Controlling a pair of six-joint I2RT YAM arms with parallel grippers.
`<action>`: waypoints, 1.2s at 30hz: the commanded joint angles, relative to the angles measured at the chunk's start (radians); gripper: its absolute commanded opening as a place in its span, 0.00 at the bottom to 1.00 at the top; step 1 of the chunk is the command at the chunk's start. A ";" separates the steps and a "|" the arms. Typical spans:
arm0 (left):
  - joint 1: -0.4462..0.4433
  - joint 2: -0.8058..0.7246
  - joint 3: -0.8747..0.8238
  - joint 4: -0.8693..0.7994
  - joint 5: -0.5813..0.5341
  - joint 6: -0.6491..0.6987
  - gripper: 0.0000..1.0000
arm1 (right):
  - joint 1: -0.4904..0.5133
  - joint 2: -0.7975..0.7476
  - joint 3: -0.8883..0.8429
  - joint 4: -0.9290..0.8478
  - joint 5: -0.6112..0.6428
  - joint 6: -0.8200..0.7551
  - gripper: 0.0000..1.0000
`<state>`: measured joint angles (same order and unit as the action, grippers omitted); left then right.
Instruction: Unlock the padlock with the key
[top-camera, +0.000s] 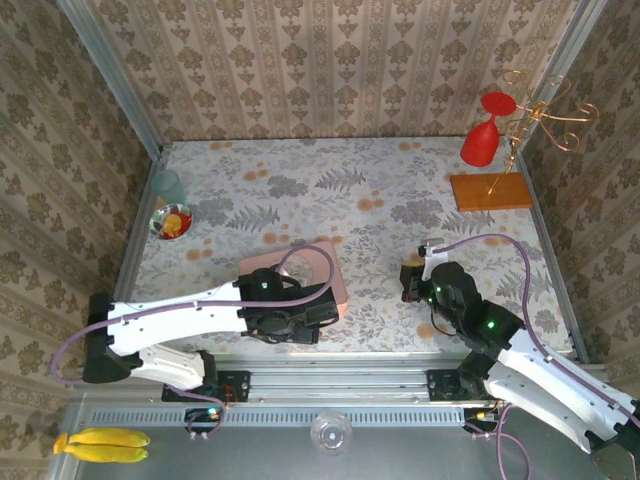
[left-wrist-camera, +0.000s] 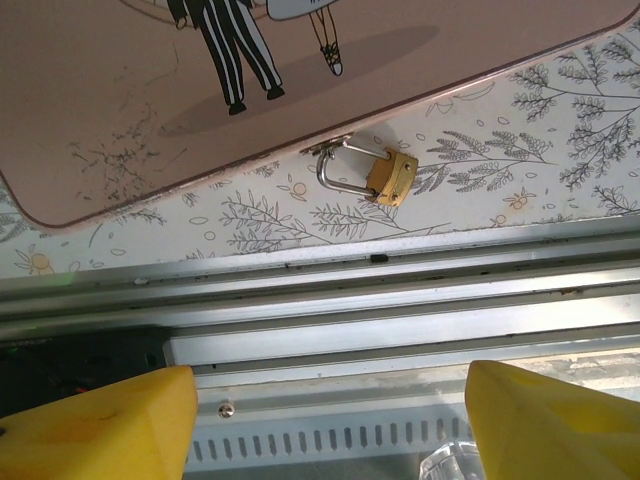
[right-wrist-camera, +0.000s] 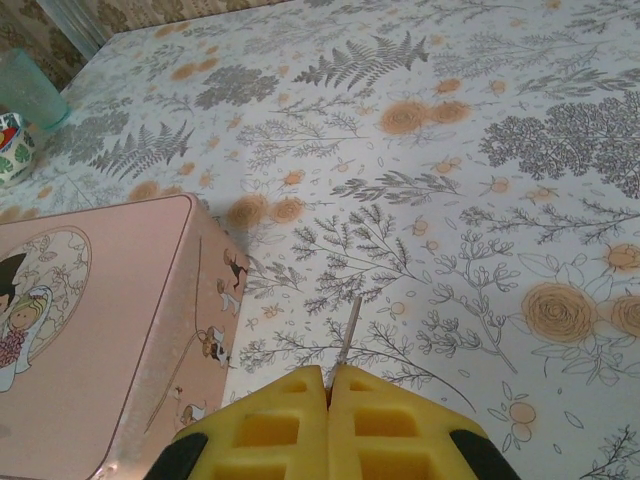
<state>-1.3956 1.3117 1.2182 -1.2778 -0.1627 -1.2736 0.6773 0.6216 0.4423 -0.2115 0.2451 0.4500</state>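
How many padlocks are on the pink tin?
1. The padlock hangs on the near edge of the pink tin, body lying on the table; other sides may hide more.

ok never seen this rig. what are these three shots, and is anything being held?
Two robot arms are bolted at the near edge of a flower-patterned table. The top view looks down from behind them: left arm on the left, right arm on the right. The other two pictures come from cameras on each wrist; the yellow blocks at the bottom are that arm's own jaws. On the table lies a pink tin, with a small brass padlock against its edge. The left jaws stand wide open, holding nothing. The right jaws are shut on a thin silvery key, its tip sticking out.
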 joint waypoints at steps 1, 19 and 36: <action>-0.009 0.007 -0.018 0.006 0.017 -0.031 0.73 | -0.006 -0.001 -0.016 -0.002 -0.016 0.024 0.00; 0.097 0.130 -0.232 0.357 -0.032 0.069 0.74 | -0.006 -0.040 -0.040 -0.016 -0.035 0.083 0.00; 0.390 0.259 -0.205 0.613 -0.134 0.405 0.71 | -0.006 -0.046 -0.058 0.014 -0.050 0.114 0.00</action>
<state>-1.0561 1.5539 0.9783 -0.7826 -0.2512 -0.9977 0.6773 0.5705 0.3843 -0.2131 0.2039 0.5541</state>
